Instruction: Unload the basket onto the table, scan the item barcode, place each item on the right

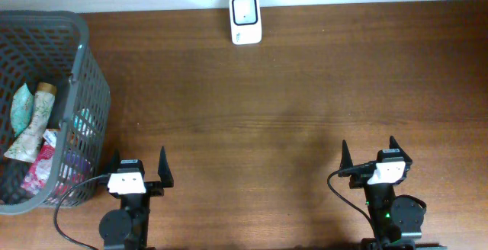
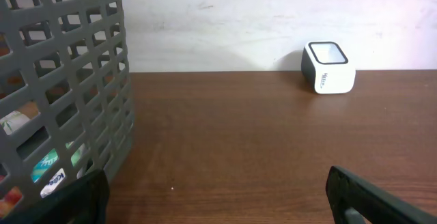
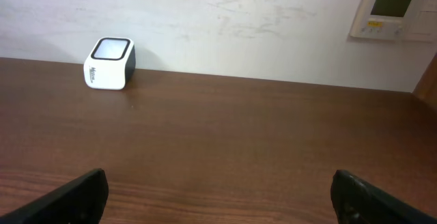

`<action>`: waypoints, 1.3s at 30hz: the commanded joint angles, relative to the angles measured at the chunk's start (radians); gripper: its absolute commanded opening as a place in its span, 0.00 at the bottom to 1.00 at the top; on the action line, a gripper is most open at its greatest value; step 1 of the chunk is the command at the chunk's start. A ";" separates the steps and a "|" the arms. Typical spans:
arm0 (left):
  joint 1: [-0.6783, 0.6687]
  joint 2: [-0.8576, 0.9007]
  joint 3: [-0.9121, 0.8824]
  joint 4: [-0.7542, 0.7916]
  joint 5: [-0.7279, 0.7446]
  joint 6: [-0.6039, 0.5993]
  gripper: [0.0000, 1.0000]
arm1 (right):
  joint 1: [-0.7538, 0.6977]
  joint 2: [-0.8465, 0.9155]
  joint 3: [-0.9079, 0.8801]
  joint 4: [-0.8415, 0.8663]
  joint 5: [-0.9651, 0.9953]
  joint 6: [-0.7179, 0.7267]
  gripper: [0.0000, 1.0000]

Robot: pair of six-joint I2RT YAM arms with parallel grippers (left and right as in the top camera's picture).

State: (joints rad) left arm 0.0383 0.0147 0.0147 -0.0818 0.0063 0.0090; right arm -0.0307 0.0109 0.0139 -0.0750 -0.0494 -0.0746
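So nothing had really kicked off at this point. Both arms sat at the near edge of the table point(image 1: 267, 113), the left gripper point(image 1: 139, 162) by the near-left corner and the right gripper point(image 1: 368, 147) toward the near-right one. Both had their jaws spread wide with nothing between them, totally empty-handed. The wrist views agreed, with bare wood between the fingers on each side and the basket ahead of the left finger in the left one.

The scanner point(image 1: 245, 19) sat at the middle of the far edge, right by the wall, window facing up. The stuff to scan was all in the basket point(image 1: 93, 82) at the left edge. It held a jumbled pile of items point(image 1: 30, 124), tubes and packets by the look of it. I couldn't spot a barcode on any of them in any view.

My read is that this was the very first step, picking an item, with none of the task done yet. The left gripper was just beside the basket, so I'd guess it was the one to go in. It would need to rise over the rim, drop in from above and close on one thing without dragging its neighbours along. Then it's a carry to the scanner, turning the item until the code faces the window, which might take some fiddling
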 commanded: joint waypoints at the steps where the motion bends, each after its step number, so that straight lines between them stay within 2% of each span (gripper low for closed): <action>1: -0.006 -0.008 -0.006 -0.002 -0.011 0.022 0.99 | 0.005 -0.005 -0.008 -0.003 0.008 0.011 0.99; 26: -0.006 -0.008 -0.006 -0.002 -0.010 0.022 0.99 | 0.005 -0.005 -0.008 -0.003 0.009 0.011 0.99; 28: -0.006 -0.008 -0.005 0.029 0.045 0.023 0.99 | 0.005 -0.005 -0.008 -0.003 0.009 0.011 0.99; 29: -0.006 -0.008 -0.005 0.096 0.048 0.022 0.99 | 0.005 -0.005 -0.008 -0.003 0.008 0.011 0.99; 31: -0.006 -0.008 -0.005 0.254 0.161 0.022 0.99 | 0.005 -0.005 -0.008 -0.003 0.009 0.011 0.99; 32: -0.006 -0.008 -0.005 0.427 0.262 0.022 0.99 | 0.005 -0.005 -0.008 -0.003 0.008 0.011 0.99; 35: -0.006 -0.008 0.034 0.610 0.268 0.022 0.99 | 0.005 -0.005 -0.008 -0.003 0.009 0.011 0.99; 38: -0.003 0.063 0.200 0.593 0.255 0.039 0.99 | 0.005 -0.005 -0.008 -0.003 0.009 0.011 0.99; 39: -0.003 0.116 0.279 0.531 0.218 0.041 0.99 | 0.005 -0.005 -0.008 -0.003 0.008 0.011 0.99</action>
State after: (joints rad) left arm 0.0376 0.0368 0.1314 0.5098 0.2523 0.0193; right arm -0.0307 0.0109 0.0135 -0.0750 -0.0494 -0.0742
